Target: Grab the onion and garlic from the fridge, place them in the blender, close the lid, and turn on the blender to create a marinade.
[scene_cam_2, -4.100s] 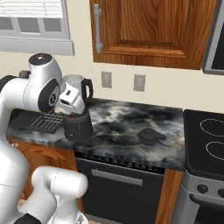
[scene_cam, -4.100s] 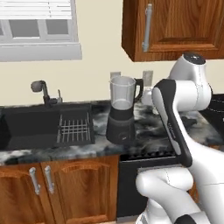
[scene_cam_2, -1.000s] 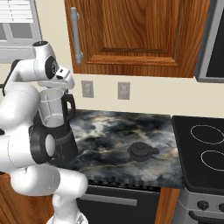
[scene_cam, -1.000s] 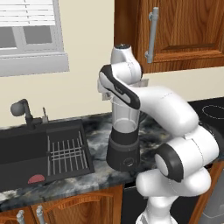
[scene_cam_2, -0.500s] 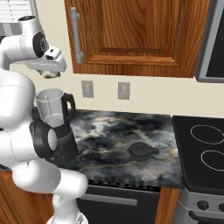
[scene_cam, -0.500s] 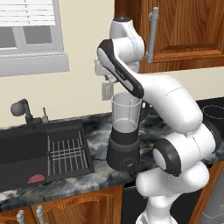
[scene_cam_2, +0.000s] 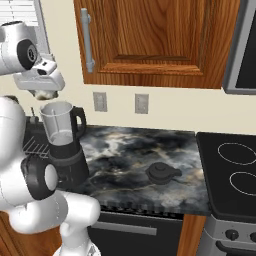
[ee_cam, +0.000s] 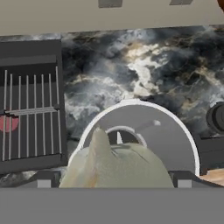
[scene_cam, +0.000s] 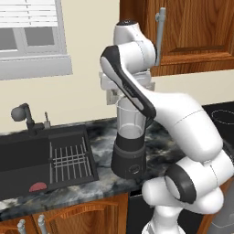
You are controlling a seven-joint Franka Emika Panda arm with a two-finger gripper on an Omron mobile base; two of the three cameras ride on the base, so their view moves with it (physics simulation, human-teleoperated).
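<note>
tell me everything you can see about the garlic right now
The garlic is a pale off-white bulb with yellowish tinges and a short pointed stem, smooth and waxy. It sits in the gripper, poised directly above the open rim of the blender, not yet inside the clear jar. In the hand view it covers part of the jar's mouth; the finger tips holding it are visible on either side of it.
</note>
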